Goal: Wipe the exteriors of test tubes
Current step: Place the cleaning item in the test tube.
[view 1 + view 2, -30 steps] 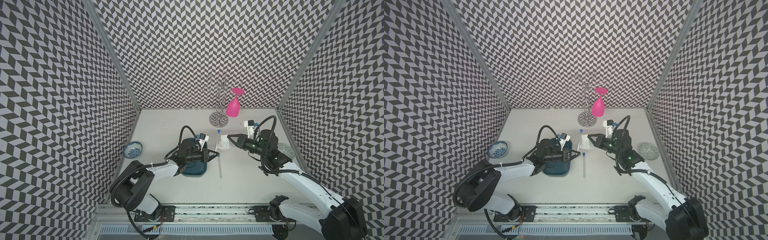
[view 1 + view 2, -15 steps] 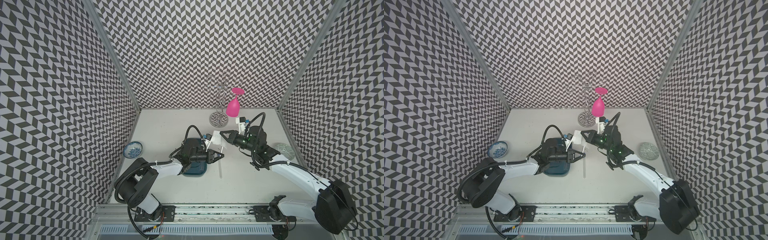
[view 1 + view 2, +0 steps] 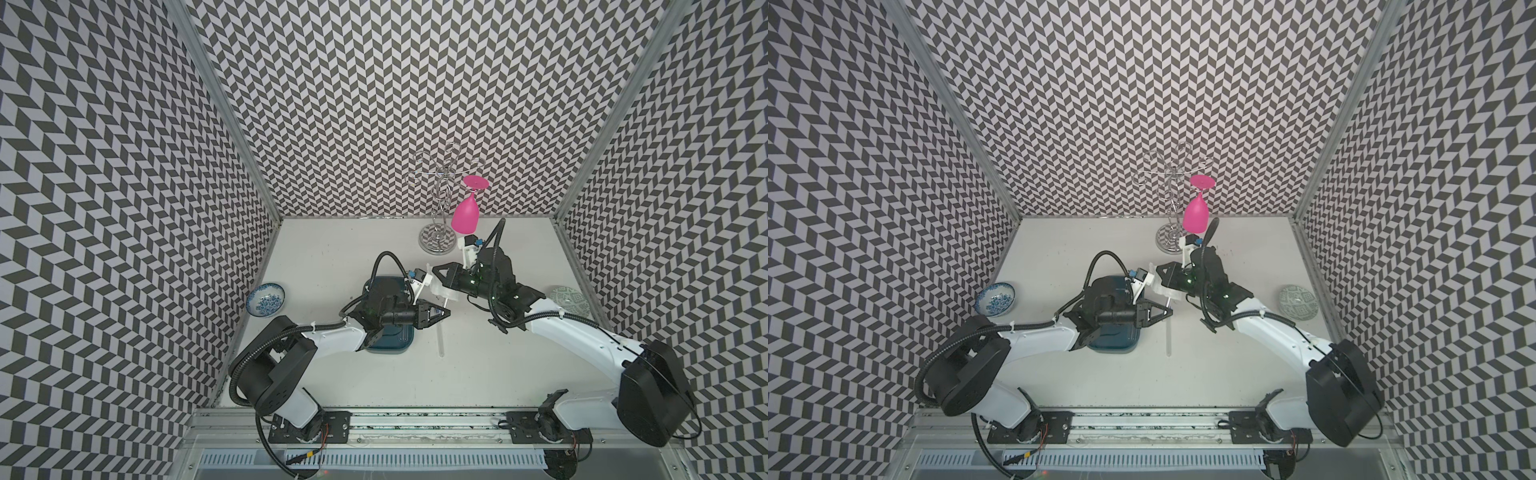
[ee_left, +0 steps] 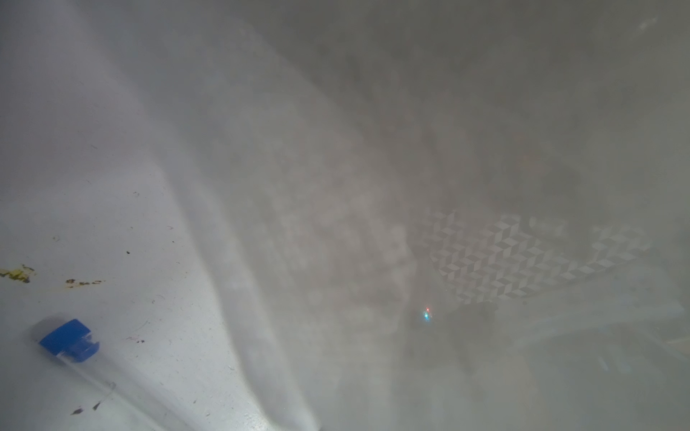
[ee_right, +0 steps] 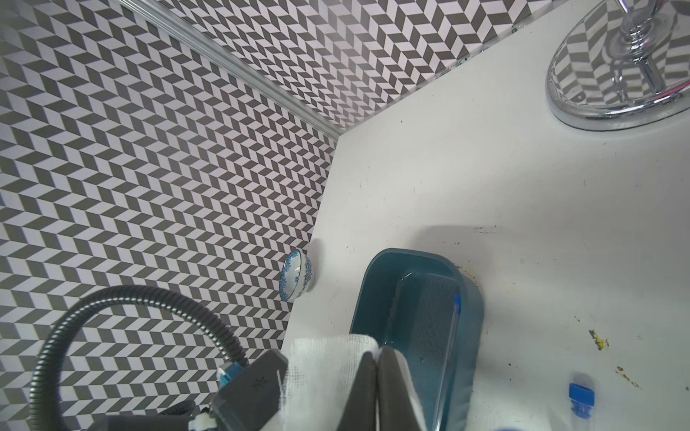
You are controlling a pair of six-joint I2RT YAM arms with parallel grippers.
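Note:
My left gripper (image 3: 444,311) is shut on a clear test tube (image 3: 441,336) just right of the teal tray (image 3: 390,345). The tube's lower part shows in both top views. My right gripper (image 3: 434,269) is shut on a white gauze cloth (image 3: 442,291), which drapes over the tube's upper part beside the left fingers. In the right wrist view the shut fingertips (image 5: 367,358) pinch the cloth (image 5: 325,369), and another test tube (image 5: 453,324) lies in the tray (image 5: 407,253). The cloth veils most of the left wrist view; a blue-capped tube end (image 4: 69,339) shows there.
A chrome wire rack (image 3: 436,241) with a hanging pink glass (image 3: 465,214) stands at the back, just behind my right wrist. A blue patterned bowl (image 3: 266,299) sits by the left wall. A green plate (image 3: 569,299) lies near the right wall.
My right arm has carried the cloth leftward until it lies on the tube next to the left gripper. The left gripper has shifted slightly right, still holding the tube.

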